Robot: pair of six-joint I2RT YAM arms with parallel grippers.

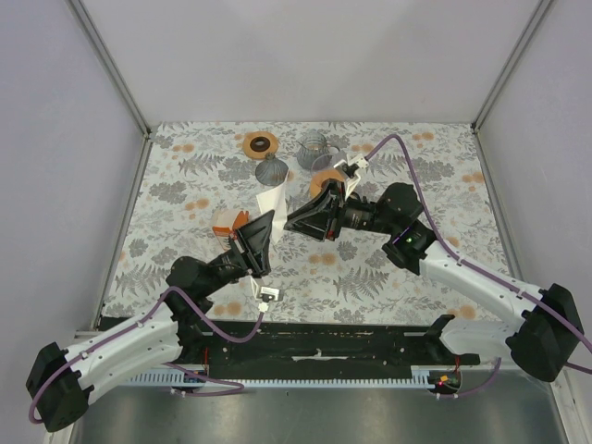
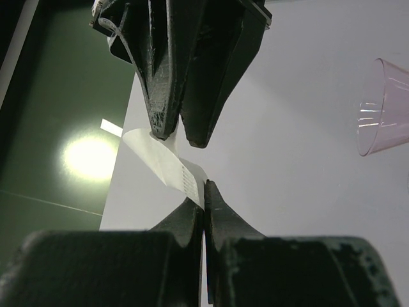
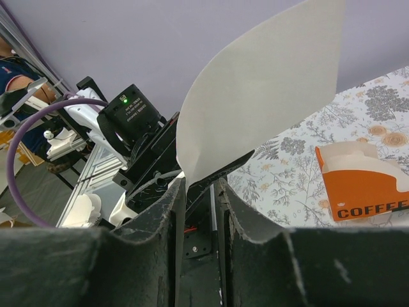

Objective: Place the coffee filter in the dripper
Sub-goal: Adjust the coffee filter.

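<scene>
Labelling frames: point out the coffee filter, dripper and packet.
White paper coffee filter [image 3: 262, 93]: right wrist, flat face.
Round orange dripper [image 1: 247, 143]: top external, rim.
Orange-and-white paper packet [image 3: 361, 188]: right wrist, orange front.

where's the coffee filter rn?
Top view: coffee filter mid-table, held up by the left pincer, right pincer at its other edge, orange packet just left.

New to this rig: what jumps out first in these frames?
The white coffee filter is held up in mid-air between both grippers. The left gripper is shut on its edge, and the right gripper has its jaws slightly apart at it. The orange dripper sits farther back, with no filter in it yet.
</scene>
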